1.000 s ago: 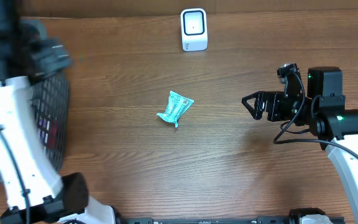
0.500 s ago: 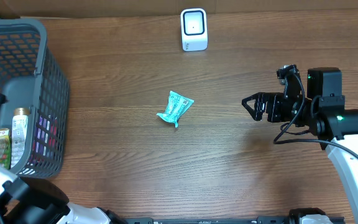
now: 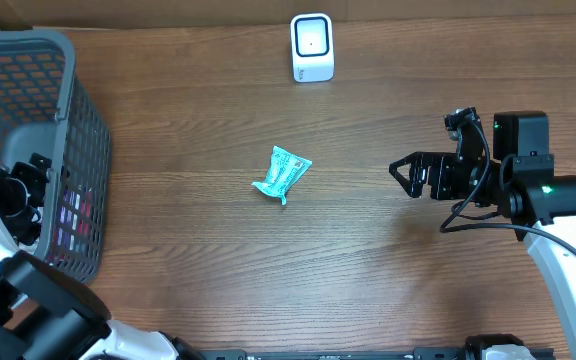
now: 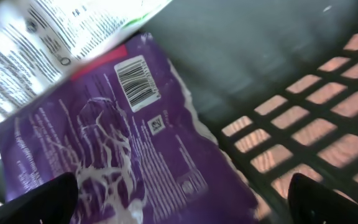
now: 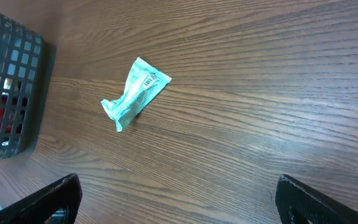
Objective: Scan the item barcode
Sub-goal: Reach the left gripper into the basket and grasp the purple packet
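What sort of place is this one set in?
Probably a mock shop checkout on a wooden table: a white barcode scanner, a grey mesh basket of packaged goods, a teal packet lying loose.

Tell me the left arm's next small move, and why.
Probably lower the left gripper straight onto the purple packet and close on it. The gripper hangs open inside the basket, holding nothing. The packet lies right below it, with its barcode facing up, so it looks like the nearest item to pick up for scanning.
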Motion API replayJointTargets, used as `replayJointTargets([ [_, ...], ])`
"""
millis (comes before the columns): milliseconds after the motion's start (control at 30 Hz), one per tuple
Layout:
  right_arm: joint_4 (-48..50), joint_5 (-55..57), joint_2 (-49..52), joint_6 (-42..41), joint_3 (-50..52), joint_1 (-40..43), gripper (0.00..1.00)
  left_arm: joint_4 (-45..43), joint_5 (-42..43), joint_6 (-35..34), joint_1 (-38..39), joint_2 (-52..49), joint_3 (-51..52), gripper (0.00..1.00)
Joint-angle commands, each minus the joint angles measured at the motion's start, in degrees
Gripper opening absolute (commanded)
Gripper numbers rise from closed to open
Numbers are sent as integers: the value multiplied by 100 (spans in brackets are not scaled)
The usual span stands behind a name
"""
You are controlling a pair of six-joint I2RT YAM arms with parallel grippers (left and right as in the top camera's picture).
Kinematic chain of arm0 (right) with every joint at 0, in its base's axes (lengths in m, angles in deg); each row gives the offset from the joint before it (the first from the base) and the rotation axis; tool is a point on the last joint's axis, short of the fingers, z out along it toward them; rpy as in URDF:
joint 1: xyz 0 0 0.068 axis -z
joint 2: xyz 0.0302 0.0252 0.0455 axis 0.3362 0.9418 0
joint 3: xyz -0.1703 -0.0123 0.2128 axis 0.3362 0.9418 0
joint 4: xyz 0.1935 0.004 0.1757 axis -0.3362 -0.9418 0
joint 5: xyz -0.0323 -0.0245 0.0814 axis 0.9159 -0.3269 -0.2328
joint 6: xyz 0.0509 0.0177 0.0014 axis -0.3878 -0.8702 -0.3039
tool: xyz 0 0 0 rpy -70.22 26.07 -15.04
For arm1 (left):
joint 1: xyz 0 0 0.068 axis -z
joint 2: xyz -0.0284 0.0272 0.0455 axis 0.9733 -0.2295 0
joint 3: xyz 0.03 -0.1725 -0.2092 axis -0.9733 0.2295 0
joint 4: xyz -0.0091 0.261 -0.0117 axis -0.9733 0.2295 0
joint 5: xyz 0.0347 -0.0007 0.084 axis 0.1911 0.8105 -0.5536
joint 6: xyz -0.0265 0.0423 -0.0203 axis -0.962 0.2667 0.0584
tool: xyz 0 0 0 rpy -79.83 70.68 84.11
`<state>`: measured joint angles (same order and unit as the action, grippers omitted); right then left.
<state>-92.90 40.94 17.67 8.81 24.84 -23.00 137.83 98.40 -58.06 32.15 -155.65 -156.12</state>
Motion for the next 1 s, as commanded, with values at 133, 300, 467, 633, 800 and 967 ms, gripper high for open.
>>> replayJointTargets([
  [133, 15, 35, 2, 7, -114, 37, 100, 225, -293, 195, 267, -780, 90, 81],
  [300, 24, 35, 2, 7, -114, 37, 100, 221, -291, 192, 393, -962, 90, 4],
  [467, 111, 35, 2, 7, -114, 37, 100, 452, -291, 195, 411, -931, -221, 4],
  [633, 170, 35, 2, 4, -114, 37, 99, 1252, -291, 197, 413, -925, -1311, 4],
  [800, 203, 35, 2, 4, -111, 37, 99, 2280, -240, 199, 420, -920, -3246, 5],
  [967, 197, 35, 2, 4, -114, 37, 99, 3182, -422, 280, 426, -916, -5337, 4],
])
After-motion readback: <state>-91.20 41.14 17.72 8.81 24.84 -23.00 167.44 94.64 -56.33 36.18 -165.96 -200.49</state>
